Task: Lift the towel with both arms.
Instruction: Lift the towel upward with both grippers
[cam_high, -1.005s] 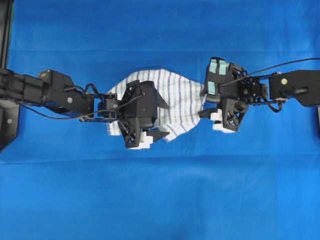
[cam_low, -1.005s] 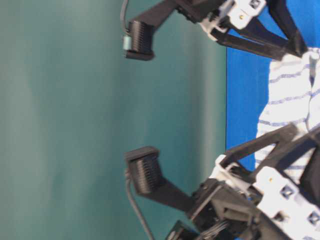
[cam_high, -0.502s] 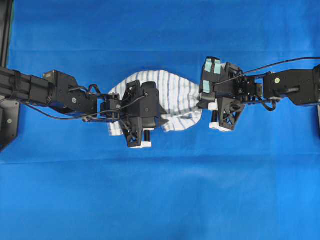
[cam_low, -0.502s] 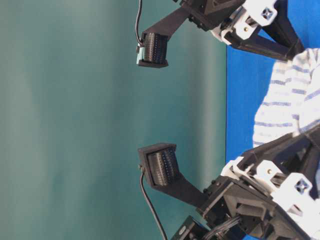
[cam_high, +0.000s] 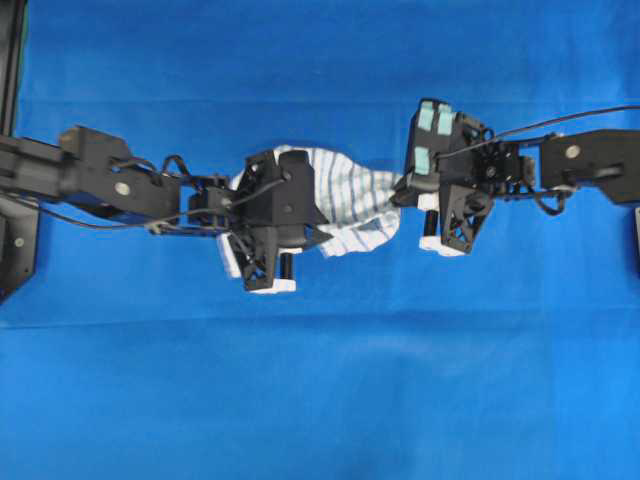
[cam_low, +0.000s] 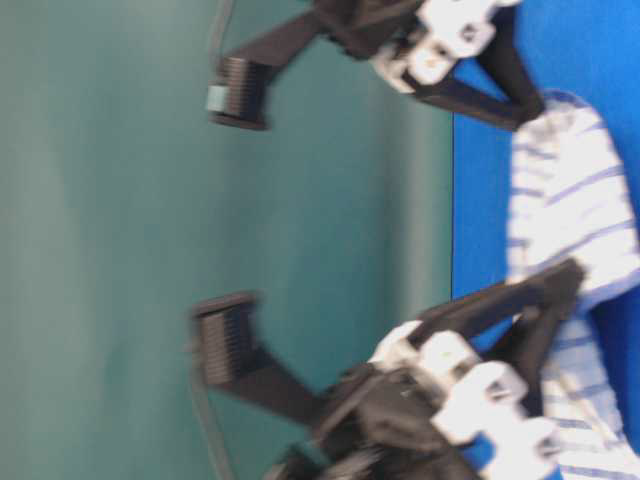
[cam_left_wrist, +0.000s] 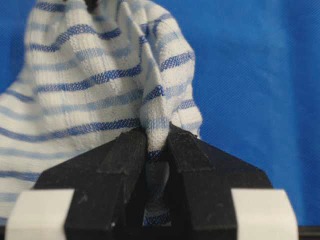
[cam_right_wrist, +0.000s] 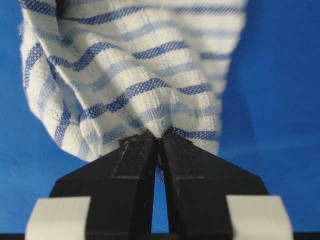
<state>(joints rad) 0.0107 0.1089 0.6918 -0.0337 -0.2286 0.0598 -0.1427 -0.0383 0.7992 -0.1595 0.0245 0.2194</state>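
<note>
Towel (cam_high: 352, 196), white with blue stripes (bunched), pinched fast in left claw (cam_left_wrist: 157, 145) and right claw (cam_right_wrist: 159, 145).

Two matte black jointed arms, boxy housings with small pale round screw heads. Left hand (cam_high: 262, 268): black lattice-ribbed shell, pointed black plastic fingers (cam_left_wrist: 131, 150), white rectangular blocks at the finger bases. Right hand (cam_high: 437, 225): same black triangular lattice, white blocks, plus pale green pads (cam_high: 435, 118) on its camera mount. Thin black cables (cam_high: 560, 122) looping along both forearms. Ribbed black camera housings on angled brackets
</note>
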